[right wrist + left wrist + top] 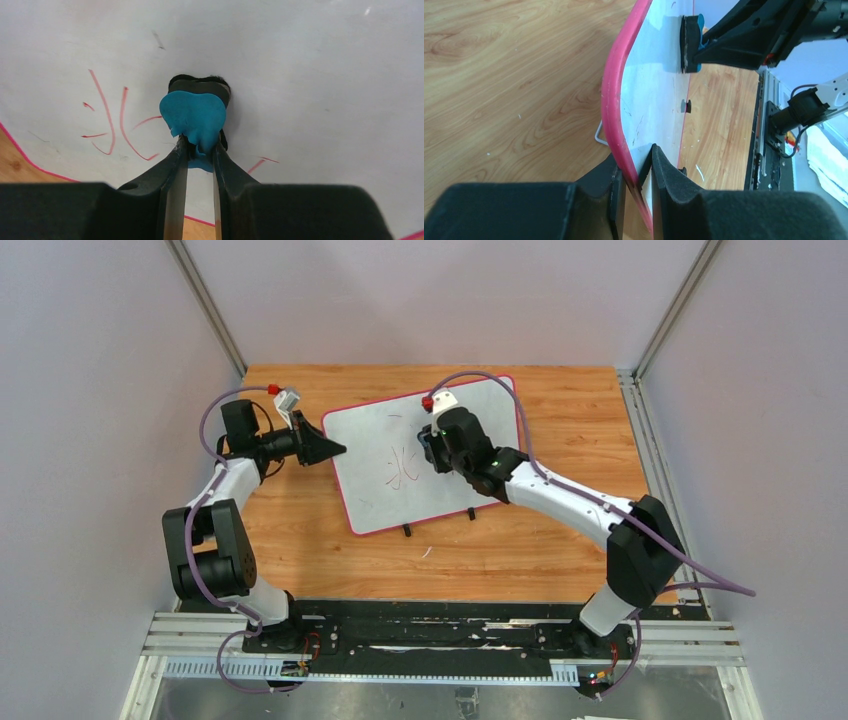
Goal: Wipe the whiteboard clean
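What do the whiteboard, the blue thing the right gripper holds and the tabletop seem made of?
Whiteboard: smooth, slightly glossy white face, probably coated plastic; pink rim looks like plastic or rubber. Eraser: matte blue top, maybe plastic or foam, over a fuzzy black pad, seemingly felt. Table: printed-looking wood grain, so wood or laminate.

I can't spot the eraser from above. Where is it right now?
In the right wrist view the blue eraser sits pinched in the right gripper, against the whiteboard just right of the main red marks.
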{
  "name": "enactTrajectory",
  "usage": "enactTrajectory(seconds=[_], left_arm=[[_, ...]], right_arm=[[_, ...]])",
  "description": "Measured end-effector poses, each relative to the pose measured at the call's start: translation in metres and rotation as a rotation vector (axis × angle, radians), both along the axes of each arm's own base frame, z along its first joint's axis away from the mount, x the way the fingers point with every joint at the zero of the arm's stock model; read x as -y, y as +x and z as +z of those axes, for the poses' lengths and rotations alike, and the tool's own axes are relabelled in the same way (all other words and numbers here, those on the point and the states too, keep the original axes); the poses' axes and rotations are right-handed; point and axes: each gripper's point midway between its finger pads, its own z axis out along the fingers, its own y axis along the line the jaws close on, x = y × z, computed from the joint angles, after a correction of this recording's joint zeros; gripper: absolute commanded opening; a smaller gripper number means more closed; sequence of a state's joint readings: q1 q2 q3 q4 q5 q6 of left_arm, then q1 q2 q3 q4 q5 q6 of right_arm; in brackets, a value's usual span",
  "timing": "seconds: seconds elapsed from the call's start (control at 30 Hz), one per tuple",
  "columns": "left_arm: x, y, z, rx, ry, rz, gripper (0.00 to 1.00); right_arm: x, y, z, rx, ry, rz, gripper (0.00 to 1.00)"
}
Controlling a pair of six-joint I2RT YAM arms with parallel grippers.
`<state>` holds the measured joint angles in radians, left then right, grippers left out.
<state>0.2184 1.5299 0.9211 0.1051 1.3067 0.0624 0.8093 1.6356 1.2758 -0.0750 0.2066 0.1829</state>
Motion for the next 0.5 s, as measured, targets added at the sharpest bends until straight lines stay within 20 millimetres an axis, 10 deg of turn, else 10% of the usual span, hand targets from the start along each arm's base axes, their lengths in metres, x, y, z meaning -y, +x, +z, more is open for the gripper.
enactTrajectory(seconds=[0.33,0.5], left_arm=[[0.001,-0.008,0.002,0.02,0.059,-0.068,0.0],[0.001,-0.01,0.002,0.036,0.062,-0.081,0.0]], right_arm=[[0.106,0.012,-0.001,0.016,-0.039,-0.218,0.01],[0.114,0.007,-0.001,0.015,-0.042,-0.228,0.01]])
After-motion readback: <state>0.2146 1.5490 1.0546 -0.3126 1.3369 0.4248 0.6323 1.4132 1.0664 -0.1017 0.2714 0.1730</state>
